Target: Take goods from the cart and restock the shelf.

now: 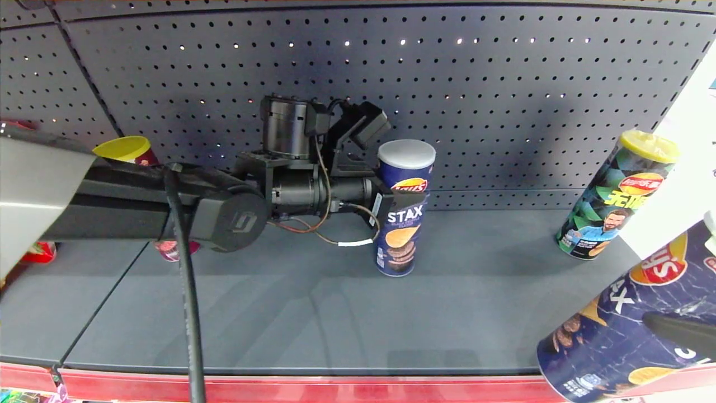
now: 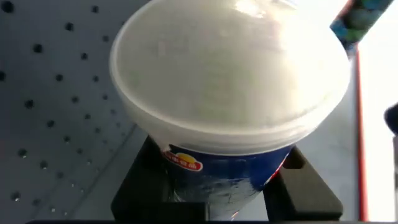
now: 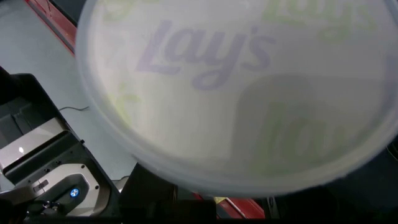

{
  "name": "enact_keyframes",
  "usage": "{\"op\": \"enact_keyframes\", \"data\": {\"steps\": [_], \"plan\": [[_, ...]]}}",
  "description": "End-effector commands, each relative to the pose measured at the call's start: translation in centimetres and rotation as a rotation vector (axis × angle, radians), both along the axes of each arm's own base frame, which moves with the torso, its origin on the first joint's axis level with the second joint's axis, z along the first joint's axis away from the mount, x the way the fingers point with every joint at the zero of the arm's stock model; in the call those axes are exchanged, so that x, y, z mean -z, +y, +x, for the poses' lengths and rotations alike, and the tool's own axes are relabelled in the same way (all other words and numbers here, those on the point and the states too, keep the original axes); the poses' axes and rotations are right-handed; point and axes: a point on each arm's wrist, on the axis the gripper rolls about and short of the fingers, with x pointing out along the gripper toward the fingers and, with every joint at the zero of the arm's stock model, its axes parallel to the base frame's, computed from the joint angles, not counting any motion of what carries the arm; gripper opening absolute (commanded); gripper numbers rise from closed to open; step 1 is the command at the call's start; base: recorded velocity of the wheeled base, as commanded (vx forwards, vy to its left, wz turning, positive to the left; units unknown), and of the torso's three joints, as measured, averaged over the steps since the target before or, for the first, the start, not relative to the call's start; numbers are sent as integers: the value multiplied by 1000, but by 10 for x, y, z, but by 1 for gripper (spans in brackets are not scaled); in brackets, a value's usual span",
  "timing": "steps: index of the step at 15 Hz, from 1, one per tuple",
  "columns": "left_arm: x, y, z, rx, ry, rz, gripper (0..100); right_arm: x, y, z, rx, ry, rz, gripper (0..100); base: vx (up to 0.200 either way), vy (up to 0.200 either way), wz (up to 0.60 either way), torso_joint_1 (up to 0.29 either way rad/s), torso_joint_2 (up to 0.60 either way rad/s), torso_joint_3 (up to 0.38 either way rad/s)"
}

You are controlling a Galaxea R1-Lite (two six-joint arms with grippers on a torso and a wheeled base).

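Left gripper [image 1: 403,200] clasps the blue can [image 1: 398,240] upright on the shelf [image 1: 279,313], apparently seating it, while at its four o'clock the right gripper [image 1: 677,331] clutches a second can [image 1: 609,341], seemingly next

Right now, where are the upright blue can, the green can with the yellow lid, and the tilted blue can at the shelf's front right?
upright blue can [image 1: 398,240], head view, lower part of its label.
green can [image 1: 612,201], head view, middle of its body.
tilted blue can [image 1: 609,330], head view, its side wall.
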Motion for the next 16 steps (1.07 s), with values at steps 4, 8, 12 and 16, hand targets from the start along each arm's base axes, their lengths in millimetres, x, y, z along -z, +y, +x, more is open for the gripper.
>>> {"op": "enact_keyframes", "data": {"steps": [4, 8, 12, 16], "plan": [[-16, 35, -64, 64, 17, 5, 0, -4, 0, 0, -1, -15, 3, 0, 0, 0, 0, 0, 0, 0], [-5, 36, -86, 96, 32, 24, 0, -6, 1, 2, -6, -15, 4, 0, 0, 0, 0, 0, 0, 0], [9, 36, -95, 99, 26, 25, 0, -6, 1, 1, -6, -16, 4, 0, 0, 0, 0, 0, 0, 0], [10, 37, -106, 98, 20, 25, 0, -7, 1, 1, -6, -19, 5, 0, 0, 0, 0, 0, 0, 0]]}}
